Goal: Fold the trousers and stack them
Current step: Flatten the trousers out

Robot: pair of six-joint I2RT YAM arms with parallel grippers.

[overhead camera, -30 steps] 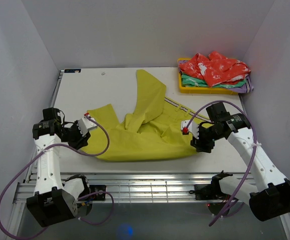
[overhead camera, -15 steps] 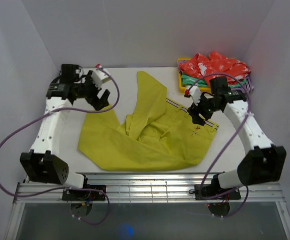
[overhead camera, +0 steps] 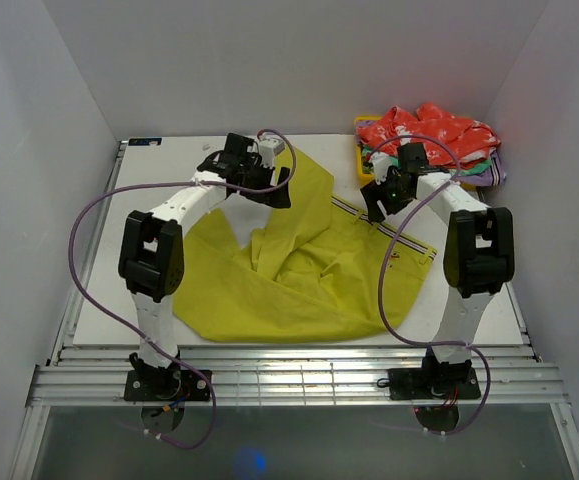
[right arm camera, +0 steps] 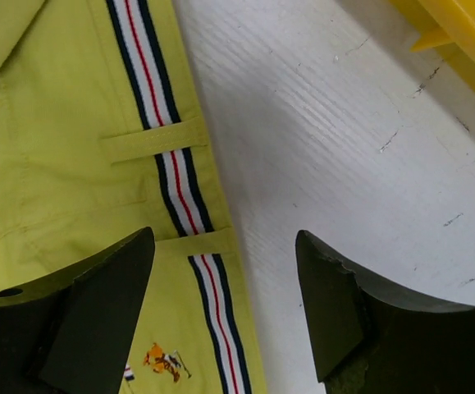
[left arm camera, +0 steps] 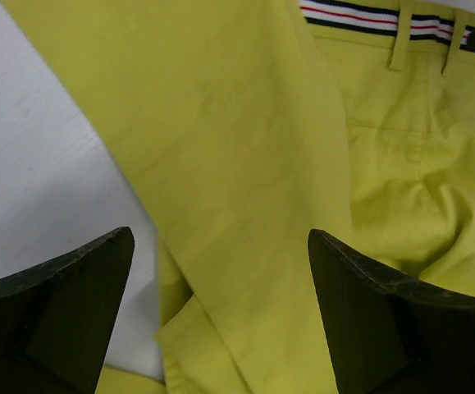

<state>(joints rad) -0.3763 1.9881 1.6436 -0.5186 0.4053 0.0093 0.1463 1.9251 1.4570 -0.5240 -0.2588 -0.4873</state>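
The mustard yellow-green trousers (overhead camera: 309,270) lie spread and rumpled over the middle of the white table, one leg reaching toward the back. My left gripper (overhead camera: 274,185) hangs open above that back leg; in the left wrist view the leg's cloth (left arm camera: 245,164) lies below the left gripper (left arm camera: 221,234), with nothing held. My right gripper (overhead camera: 377,200) stands open over the waistband's right edge. The right wrist view shows the striped waistband strip (right arm camera: 171,172) and bare table under the right gripper (right arm camera: 225,238).
A yellow tray (overhead camera: 409,181) at the back right holds a red patterned garment (overhead camera: 424,135) over a green one; its corner (right arm camera: 459,33) shows in the right wrist view. White walls close in the table (overhead camera: 159,190) on three sides.
Both arms have swung toward the back over the trousers, the left one also inward. Both grippers have opened and let go of the cloth, which now lies flatter.
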